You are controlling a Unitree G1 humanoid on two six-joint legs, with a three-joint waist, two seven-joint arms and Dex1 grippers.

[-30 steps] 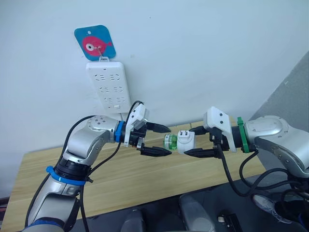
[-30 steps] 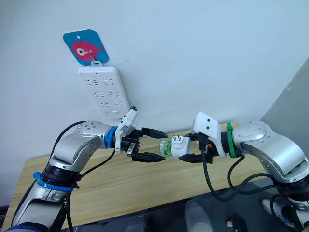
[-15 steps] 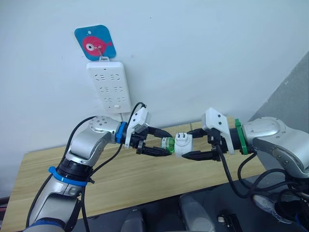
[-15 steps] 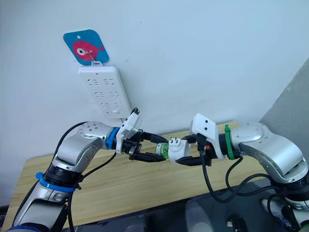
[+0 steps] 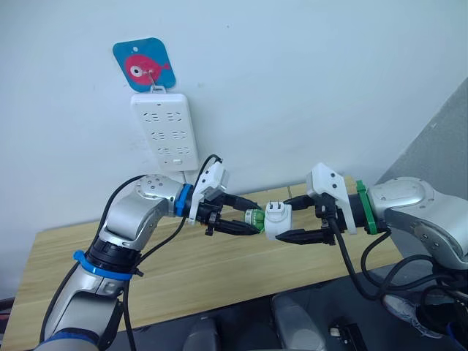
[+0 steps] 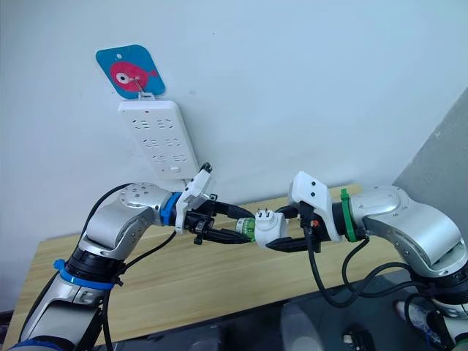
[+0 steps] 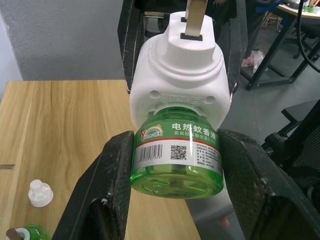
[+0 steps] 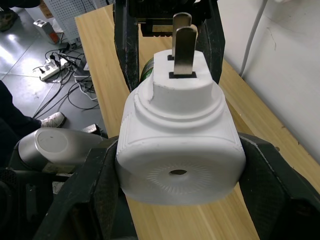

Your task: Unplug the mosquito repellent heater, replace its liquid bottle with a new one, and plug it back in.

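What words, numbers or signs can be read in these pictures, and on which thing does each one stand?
"电热蚊香液": white letters on the green label of the bottle, held between the left gripper jaws.
Logo, barcode, QR code and fine print on the same label: too small to read.
Heater, held by the right gripper: no print that can be read.
Power strip: markings too small to read.
Blue fish card: picture only, no words.

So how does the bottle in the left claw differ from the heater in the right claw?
The bottle is clear green with a printed label; the heater is plain white plastic. The heater carries two metal prongs and a round vent hole; the bottle has neither. The left claw grips the bottle, while the right claw grips the heater. They are joined, the bottle's neck inside the heater, held above the table.
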